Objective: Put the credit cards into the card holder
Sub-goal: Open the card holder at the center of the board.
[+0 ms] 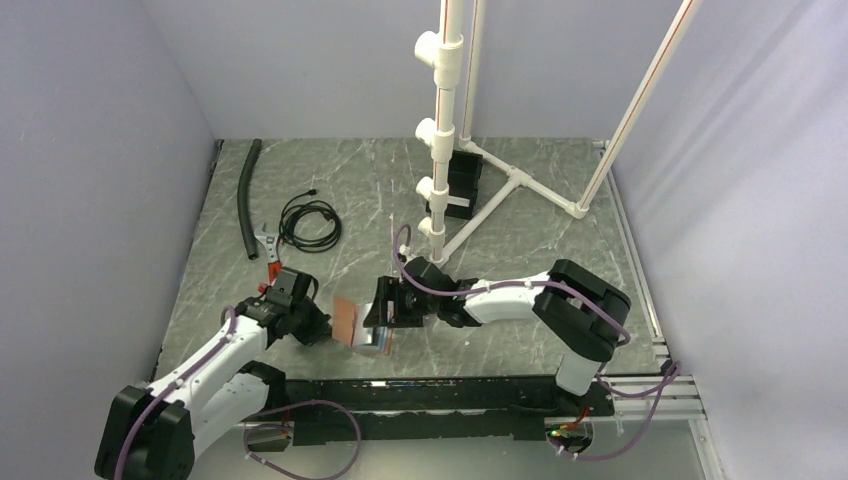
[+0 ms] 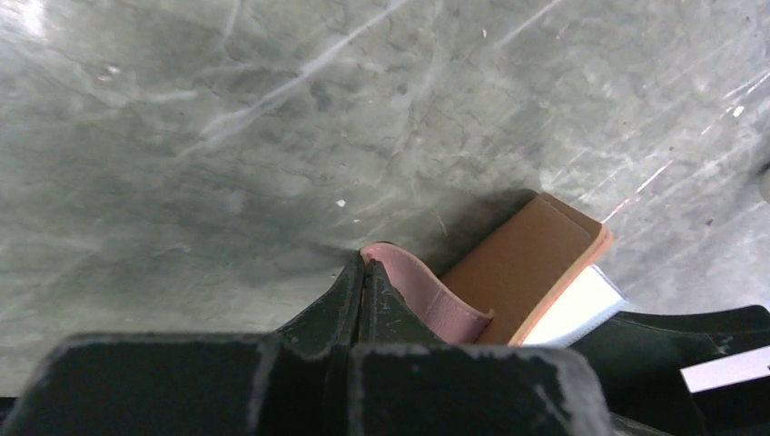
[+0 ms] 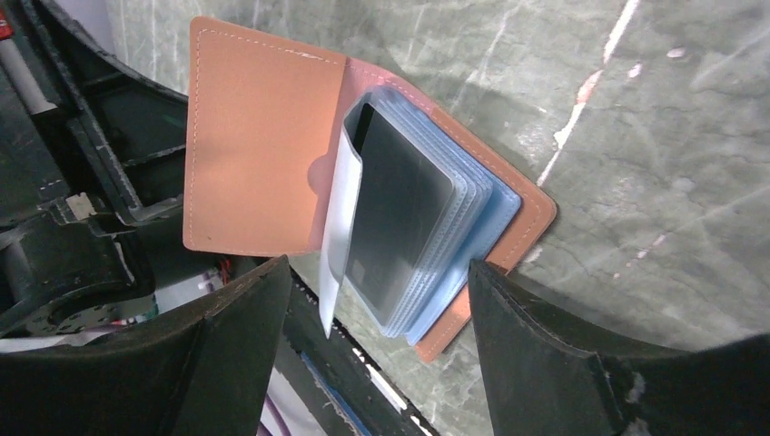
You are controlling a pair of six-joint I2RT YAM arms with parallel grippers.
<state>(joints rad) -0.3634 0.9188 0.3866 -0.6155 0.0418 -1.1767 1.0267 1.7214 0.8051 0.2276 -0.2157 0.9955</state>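
Now my left gripper [image 2: 363,269] has its jaws pressed together, pinching the pink edge of the open card holder [image 2: 522,268]. My right gripper [image 3: 377,282] has its jaws spread wide; a dark credit card [image 3: 399,218], inside the holder, shows between them.

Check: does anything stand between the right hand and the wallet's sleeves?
Nothing visible does. The open right hand faces the wallet, whose sleeves lie fanned and exposed; the left hand pinches the wallet's edge, off to one side.
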